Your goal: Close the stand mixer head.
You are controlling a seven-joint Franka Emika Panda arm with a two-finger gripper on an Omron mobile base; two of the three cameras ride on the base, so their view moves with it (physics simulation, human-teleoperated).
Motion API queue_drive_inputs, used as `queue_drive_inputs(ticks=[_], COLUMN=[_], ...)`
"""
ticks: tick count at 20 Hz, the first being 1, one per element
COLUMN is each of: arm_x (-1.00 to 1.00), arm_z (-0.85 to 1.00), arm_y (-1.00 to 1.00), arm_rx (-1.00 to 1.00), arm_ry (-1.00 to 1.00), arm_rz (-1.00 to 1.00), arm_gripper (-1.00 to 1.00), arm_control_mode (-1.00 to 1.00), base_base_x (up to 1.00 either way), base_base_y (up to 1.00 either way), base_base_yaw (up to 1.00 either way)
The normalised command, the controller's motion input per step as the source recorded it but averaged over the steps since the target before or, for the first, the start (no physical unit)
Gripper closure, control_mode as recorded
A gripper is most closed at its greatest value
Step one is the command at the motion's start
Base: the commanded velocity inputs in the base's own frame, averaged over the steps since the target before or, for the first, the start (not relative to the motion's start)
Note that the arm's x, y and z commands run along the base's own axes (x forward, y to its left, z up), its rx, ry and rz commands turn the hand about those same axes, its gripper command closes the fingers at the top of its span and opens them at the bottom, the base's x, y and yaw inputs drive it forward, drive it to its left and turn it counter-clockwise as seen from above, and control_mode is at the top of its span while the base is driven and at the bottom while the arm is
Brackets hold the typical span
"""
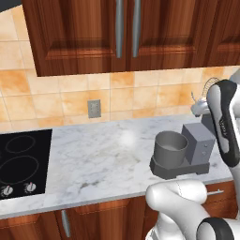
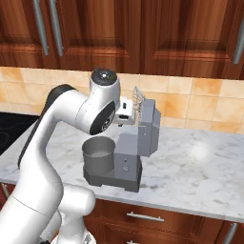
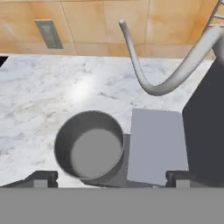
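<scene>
Two dark fingertips (image 3: 43,178) rise at the bottom of your hand view, set wide apart with nothing between them, so your gripper (image 3: 111,178) stands spread and holds nothing; in the right base view you see the white hand (image 2: 125,111) up beside the raised head, just left of it, though you cannot tell from there whether it touches. The stand mixer head (image 2: 148,126) is tilted back and open, standing nearly upright on its hinge above the boxy column (image 2: 127,161); its wire whisk (image 2: 137,100) points up toward the tiled wall. The mixer sits on the marble counter (image 1: 93,159) near the front edge, toward the counter's right end as the left base view shows it; the grey bowl (image 1: 170,147) stands on the mixer base (image 1: 178,168), just beside the column on its left, and is empty. In your hand view the bowl lies below the gripper, left of the column's flat top (image 3: 156,146), with a curved grey dough hook arching above them. Along the counter's left end you have the black cooktop (image 1: 21,161); a wall outlet (image 1: 93,108) sits on the tiles behind, and dark wooden cabinets (image 1: 122,33) hang above.
</scene>
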Motion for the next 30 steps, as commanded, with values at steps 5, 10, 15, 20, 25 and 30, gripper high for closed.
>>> queue_drive_inputs(ticks=[5, 10, 15, 20, 25, 30], arm_x=[-0.01, 0.13, 0.05, 0.06, 0.85, 0.76], arm_z=[0.0, 0.0, 0.0, 0.0, -0.53, -0.43], arm_y=[-1.0, -1.0, -1.0, -1.0, -0.36, 0.89], arm_rx=[0.11, 0.09, 0.0, 0.0, -0.07, -0.09], arm_ry=[-0.18, -0.16, -0.24, -0.28, -0.08, -0.02], arm_rz=[0.16, 0.18, 0.18, 0.16, 0.13, 0.42], arm_gripper=[-1.0, -1.0, -1.0, -1.0, -1.0, -1.0], arm_control_mode=[-1.0, -1.0, -1.0, -1.0, -1.0, -1.0], base_base_x=[0.0, 0.0, 0.0, 0.0, 0.0, 0.0], base_base_y=[0.0, 0.0, 0.0, 0.0, 0.0, 0.0], base_base_yaw=[0.0, 0.0, 0.0, 0.0, 0.0, 0.0])
